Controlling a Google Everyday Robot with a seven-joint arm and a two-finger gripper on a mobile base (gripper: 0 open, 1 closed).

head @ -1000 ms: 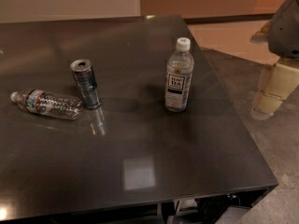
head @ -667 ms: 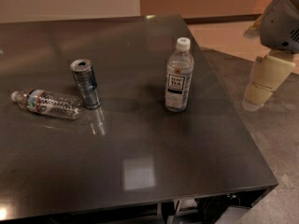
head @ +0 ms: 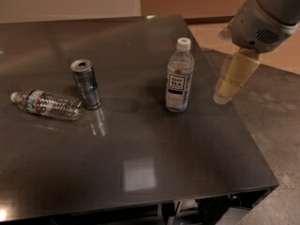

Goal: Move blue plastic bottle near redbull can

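- A dark, glossy table point(head: 197, 163) is seen filling most of the frame, with its right edge running from the upper middle down to the lower right.
- The blue plastic bottle point(head: 179, 76) is found standing upright a little right of the frame's centre, on the table. A white cap is carried at its top and a white-and-dark label around its lower half.
- The redbull can point(head: 86, 84) is placed upright at centre left, well apart from the blue plastic bottle, with bare tabletop between the two. Its open top is turned toward the camera.
- A crinkled clear bottle point(head: 44, 104) is laid on its side at the far left. Its cap is pointed to the left edge of the frame and its base is set just beside the foot of the redbull can; whether the two touch cannot be told.
- The gripper point(head: 228, 84) is seen at the right of the frame as a pale cream part hung below the grey housing of the arm point(head: 262, 18), which comes in from the upper right corner.
- The gripper is held to the right of the blue plastic bottle, near the table's right edge, and a clear gap is left between it and the bottle.
- Nothing is seen held by the gripper; it is fully open.
- A pale square reflection point(head: 139, 174) is shown on the tabletop at lower centre.
- A mottled grey floor point(head: 276, 125) is visible to the right of the table.
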